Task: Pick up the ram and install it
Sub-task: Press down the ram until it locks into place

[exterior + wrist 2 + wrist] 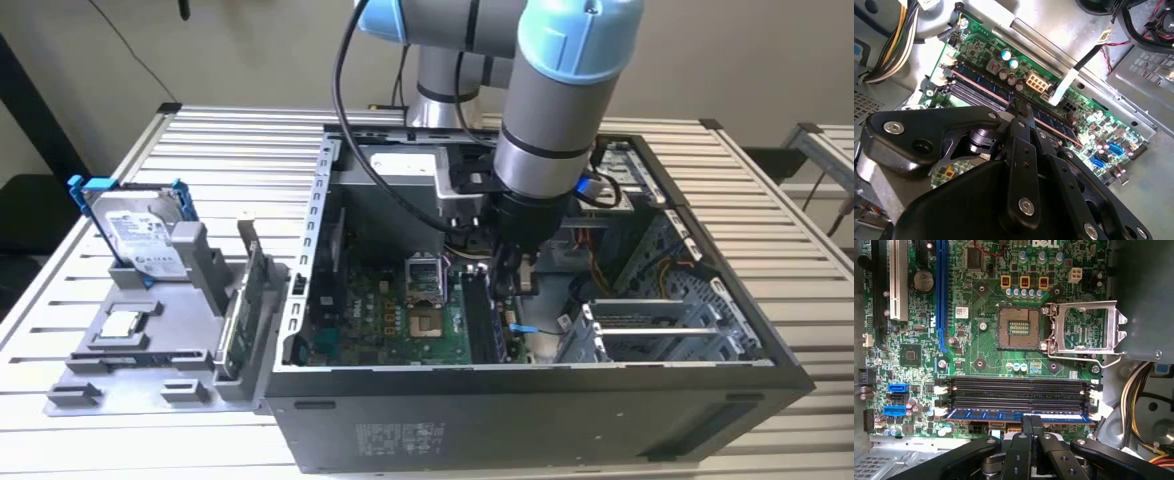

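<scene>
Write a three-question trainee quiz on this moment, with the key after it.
1. True or false: the gripper is inside the open computer case, over the motherboard.
2. In the first wrist view, where does the ram lie?
A. in the memory slot nearest the gripper
B. in the long blue expansion slot
C. on the processor socket
3. Fill in: in the exterior view, the hard drive stands upright on the grey holder outside the case, on the exterior view's ____.

Key
1. True.
2. A. The stick sits along that slot, just beyond the fingertips; the other memory slots are bare.
3. Left.
</scene>
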Available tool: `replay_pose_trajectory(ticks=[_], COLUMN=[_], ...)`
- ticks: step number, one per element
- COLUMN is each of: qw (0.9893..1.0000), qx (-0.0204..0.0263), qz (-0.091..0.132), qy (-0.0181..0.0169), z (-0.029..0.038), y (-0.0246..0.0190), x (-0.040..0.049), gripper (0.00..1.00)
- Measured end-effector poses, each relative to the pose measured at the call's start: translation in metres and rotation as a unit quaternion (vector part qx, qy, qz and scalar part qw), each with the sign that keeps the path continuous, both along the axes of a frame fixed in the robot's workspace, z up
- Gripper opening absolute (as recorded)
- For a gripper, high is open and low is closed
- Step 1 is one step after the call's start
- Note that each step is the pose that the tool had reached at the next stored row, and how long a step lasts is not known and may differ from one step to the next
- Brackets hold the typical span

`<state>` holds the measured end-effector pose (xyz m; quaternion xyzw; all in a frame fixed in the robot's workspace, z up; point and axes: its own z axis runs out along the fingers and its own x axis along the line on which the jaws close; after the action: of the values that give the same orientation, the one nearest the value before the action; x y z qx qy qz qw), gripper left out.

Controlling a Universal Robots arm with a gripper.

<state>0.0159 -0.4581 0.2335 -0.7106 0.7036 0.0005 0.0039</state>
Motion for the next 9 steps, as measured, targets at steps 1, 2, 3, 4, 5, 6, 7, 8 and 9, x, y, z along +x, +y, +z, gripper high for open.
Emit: replay_pose_trajectory(ticks=[1, 2, 3, 4, 5, 6, 7, 8, 9], qw=[1.0, 1.0, 1.0, 1.0, 1.0, 1.0, 1.0, 1.0, 1.0], qx=[0.0, 0.0, 0.0, 0.0, 0.0, 0.0, 0.0, 0.0, -0.0001], qz=[0.0, 0.0, 0.0, 0.0, 0.0, 0.0, 0.0, 0.0, 0.0], qy=[0.0, 0.0, 0.0, 0.0, 0.0, 0.0, 0.0, 0.0, 0.0], z=[-0.0007, -0.0016, -0.0024, -0.0032, -0.0042, -0.0052, -0.0062, -0.0072, -0.0082], y=[0.0, 0.0, 0.0, 0.0, 0.0, 0.0, 0.0, 0.0, 0.0], x=[0.0, 0.0, 0.0, 0.0, 0.0, 0.0, 0.0, 0.0, 0.0], gripper=[0.11, 0.11, 0.11, 0.11, 0.11, 0.11, 0.11, 0.11, 0.11])
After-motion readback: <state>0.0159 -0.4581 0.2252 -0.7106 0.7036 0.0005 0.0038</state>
